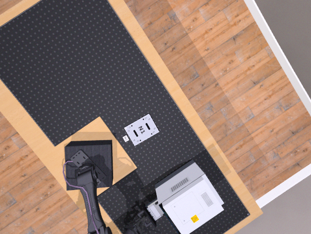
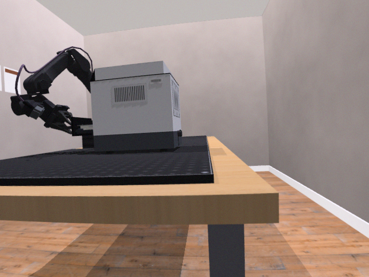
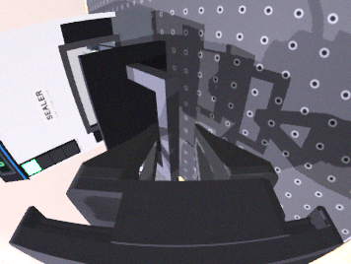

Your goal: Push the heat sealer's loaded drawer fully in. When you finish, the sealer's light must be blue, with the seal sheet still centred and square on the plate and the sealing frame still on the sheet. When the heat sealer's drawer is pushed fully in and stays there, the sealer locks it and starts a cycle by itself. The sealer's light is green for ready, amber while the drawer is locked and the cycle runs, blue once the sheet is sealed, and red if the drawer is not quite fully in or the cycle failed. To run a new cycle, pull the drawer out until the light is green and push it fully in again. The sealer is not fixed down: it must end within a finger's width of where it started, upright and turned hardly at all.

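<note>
The white heat sealer (image 1: 186,206) (image 2: 131,114) (image 3: 25,64) stands upright on the dark mat. Its light (image 3: 32,167) glows green. The drawer stands partly out; its black front panel (image 3: 123,99) shows in the wrist view, and a pale strip of its load (image 1: 154,211) shows in the top view. A grey border surrounds the pale surface in the wrist view; most of the sheet and frame is hidden. My gripper (image 3: 175,130) (image 2: 70,126) is partly open at the drawer's front. The grey drawer handle (image 3: 162,108) lies between the fingers, with a gap on the right; no clamping shows.
A light plate (image 1: 138,135) marked N1 lies on the mat (image 1: 87,75) away from the sealer, with a small N1 tag (image 1: 125,138) beside it. The wooden table edge (image 1: 236,193) (image 2: 232,169) runs behind the sealer. The arm reaches in from the drawer side.
</note>
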